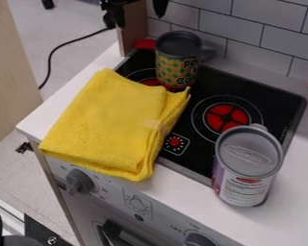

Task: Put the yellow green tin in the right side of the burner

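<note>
Black parts of the gripper [115, 12] show at the top edge, left of centre, above and to the left of the tin. The yellow green tin [176, 66], with a dark grey top and a handle-like part on its right, stands upright at the back left of the black stove top [205, 79]. It covers part of the left burner [144, 77]. The right burner [226, 116] has a red centre inside white rings and lies to the tin's lower right.
A folded yellow cloth [111, 125] covers the stove's left front and the counter [176, 185]. A white and grey can [247, 166] stands at the stove's front right corner, close to the right burner. The tiled wall [243, 26] rises behind.
</note>
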